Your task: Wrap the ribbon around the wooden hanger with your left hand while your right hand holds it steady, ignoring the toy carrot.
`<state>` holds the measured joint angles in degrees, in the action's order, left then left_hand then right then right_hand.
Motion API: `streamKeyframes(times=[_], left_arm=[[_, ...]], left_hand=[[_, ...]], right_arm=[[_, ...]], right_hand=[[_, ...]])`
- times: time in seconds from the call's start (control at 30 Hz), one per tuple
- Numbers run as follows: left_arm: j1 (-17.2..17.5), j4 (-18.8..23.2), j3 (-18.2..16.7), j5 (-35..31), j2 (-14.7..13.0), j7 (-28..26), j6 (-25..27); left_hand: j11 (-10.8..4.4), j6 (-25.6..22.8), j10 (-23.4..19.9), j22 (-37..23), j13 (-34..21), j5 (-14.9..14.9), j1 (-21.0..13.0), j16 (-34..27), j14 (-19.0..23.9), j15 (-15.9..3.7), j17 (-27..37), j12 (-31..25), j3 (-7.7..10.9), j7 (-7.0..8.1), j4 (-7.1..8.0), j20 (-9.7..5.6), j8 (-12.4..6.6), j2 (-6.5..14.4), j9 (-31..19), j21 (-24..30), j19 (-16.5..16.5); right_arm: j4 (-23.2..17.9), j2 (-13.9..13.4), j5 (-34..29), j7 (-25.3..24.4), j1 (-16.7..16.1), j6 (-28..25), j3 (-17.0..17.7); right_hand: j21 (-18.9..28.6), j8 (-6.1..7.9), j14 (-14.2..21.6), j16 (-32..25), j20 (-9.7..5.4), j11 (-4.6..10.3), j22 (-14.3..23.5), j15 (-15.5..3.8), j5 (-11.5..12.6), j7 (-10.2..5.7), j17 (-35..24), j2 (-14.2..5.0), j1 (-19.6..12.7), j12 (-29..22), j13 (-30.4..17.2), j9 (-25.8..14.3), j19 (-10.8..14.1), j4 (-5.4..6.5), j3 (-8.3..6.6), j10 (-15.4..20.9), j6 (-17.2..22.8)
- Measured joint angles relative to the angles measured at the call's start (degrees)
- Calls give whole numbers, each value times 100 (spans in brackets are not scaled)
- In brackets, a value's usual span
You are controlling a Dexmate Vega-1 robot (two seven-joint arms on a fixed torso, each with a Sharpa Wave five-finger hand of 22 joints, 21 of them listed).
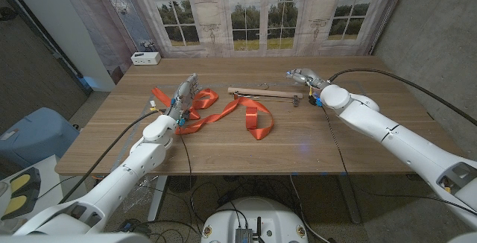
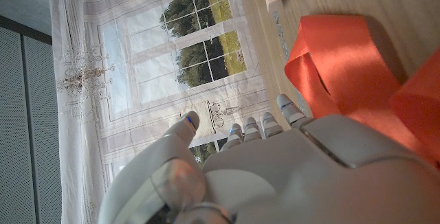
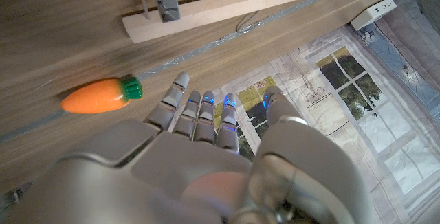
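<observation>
While ribbon [image 1: 238, 116] sprawls mid-table, hanger [image 1: 265, 93] beyond (perhaps touching), right robot hand [image 1: 302, 74] near far edge.

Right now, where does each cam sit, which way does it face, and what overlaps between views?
Head view: on the robot's head, looking down the table at the ribbon and wooden hanger; both arms, left hand, right hand.
Left wrist view: behind the left hand, facing the window backdrop, ribbon beside it.
Right wrist view: behind the right hand, facing the hanger and toy carrot.
Shared: ribbon in head and left wrist; hanger in head and right wrist.
</observation>
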<state>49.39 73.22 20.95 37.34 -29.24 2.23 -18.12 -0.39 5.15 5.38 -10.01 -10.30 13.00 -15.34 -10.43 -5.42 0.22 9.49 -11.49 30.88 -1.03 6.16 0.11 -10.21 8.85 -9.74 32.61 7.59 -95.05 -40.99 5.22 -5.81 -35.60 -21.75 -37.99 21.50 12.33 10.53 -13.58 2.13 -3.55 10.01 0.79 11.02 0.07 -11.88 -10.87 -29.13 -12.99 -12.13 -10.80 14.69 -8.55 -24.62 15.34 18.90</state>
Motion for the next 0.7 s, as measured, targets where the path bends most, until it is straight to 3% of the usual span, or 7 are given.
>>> streamKeyframes(times=[0.27,0.7], left_arm=[[17,-2,-1,9,3,1,-15],[56,1,-20,23,5,-15,-28]], left_hand=[[0,0,0,-28,0,0,0,0,0,0,0,0,0,0,0,0,0,0,0,0,0],[0,0,0,-28,1,0,0,0,0,0,-1,0,0,0,0,0,0,0,0,-23,1]], right_arm=[[-121,1,-626,173,268,-500,-364],[-169,104,-1503,555,666,-1092,-907]], right_hand=[[0,0,54,-21,-59,61,0,-54,-21,-8,-1,-2,-118,-37,0,0,58,-6,-54,62,87],[0,45,133,-21,-158,173,0,-194,-21,-49,17,31,-423,-36,1,1,163,-119,-213,174,271]])
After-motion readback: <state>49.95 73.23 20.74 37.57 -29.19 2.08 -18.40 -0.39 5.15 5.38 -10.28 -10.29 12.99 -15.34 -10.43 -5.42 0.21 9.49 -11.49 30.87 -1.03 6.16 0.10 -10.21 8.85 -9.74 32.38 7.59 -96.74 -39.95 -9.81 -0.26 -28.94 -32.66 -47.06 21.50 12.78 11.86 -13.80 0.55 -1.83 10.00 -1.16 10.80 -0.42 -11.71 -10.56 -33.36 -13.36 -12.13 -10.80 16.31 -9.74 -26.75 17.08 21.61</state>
